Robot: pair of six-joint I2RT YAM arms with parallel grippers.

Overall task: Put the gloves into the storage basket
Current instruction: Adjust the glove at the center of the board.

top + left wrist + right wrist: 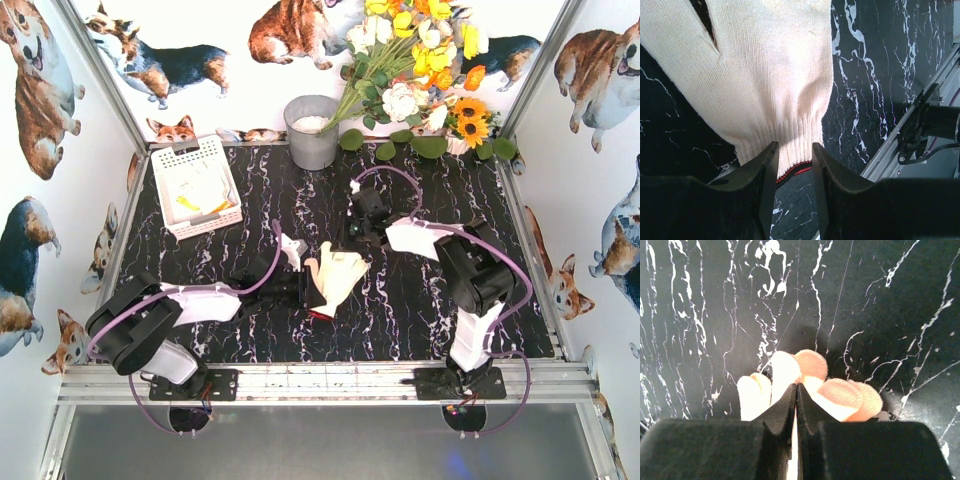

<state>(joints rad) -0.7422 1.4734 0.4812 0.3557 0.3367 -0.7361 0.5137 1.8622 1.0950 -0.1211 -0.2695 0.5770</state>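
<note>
A white knit glove (338, 275) with a red-edged cuff is at the table's middle. My right gripper (356, 245) is shut on its finger end; the right wrist view shows the fingertips (840, 395) bulging on both sides of the closed jaws (796, 386). My left gripper (305, 290) is open, and in the left wrist view its jaws (792, 145) stand on either side of the glove's ribbed cuff (790, 150). The white lattice storage basket (232, 190) is at the back left, with white and yellow gloves (200, 195) inside it.
A grey metal bucket (312, 130) stands at the back centre, with a bunch of flowers (420, 70) to its right. A small white piece (292, 250) shows just behind my left gripper. Aluminium rails (330, 380) edge the black marble table.
</note>
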